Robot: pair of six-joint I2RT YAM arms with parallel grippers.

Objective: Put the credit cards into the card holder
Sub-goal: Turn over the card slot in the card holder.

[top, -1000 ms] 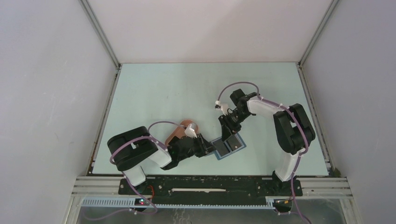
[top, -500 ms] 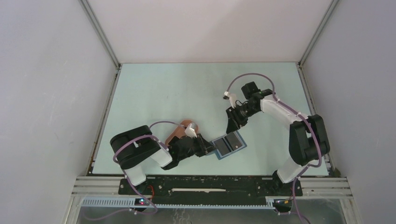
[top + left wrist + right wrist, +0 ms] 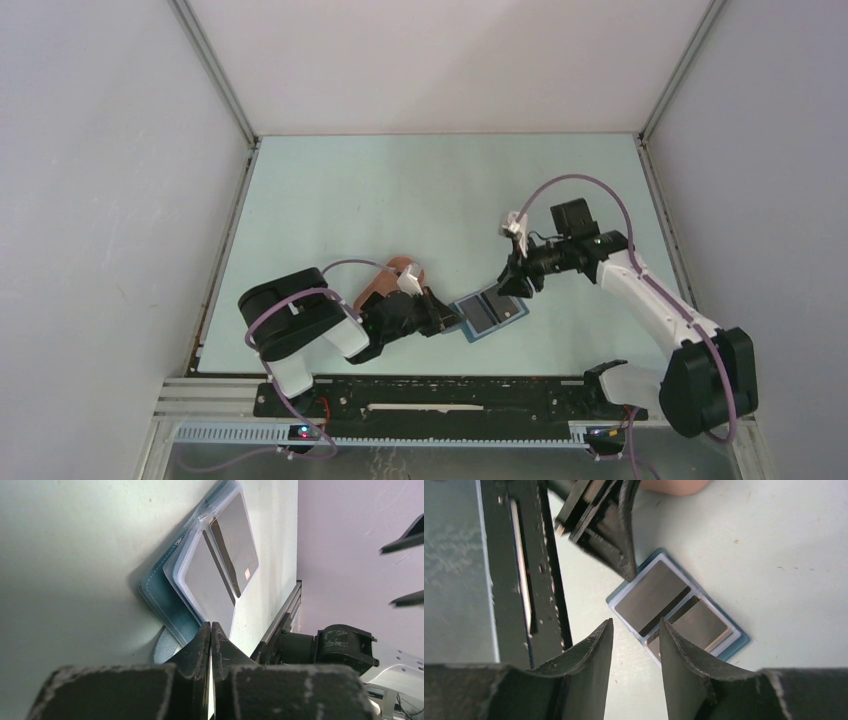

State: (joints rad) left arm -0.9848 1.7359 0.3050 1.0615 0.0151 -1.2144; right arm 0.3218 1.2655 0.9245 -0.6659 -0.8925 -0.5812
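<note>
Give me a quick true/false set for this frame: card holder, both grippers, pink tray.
1. The card holder lies opened flat on the table. True.
2. The left gripper has its jaws wide apart. False: they are shut, with the tips at the card holder's edge.
3. The right gripper grips a card. False: it is open with nothing between the fingers, and it hovers above the card holder.
4. The pink tray lies apart from the card holder, partly hidden by the left arm. True.
</note>
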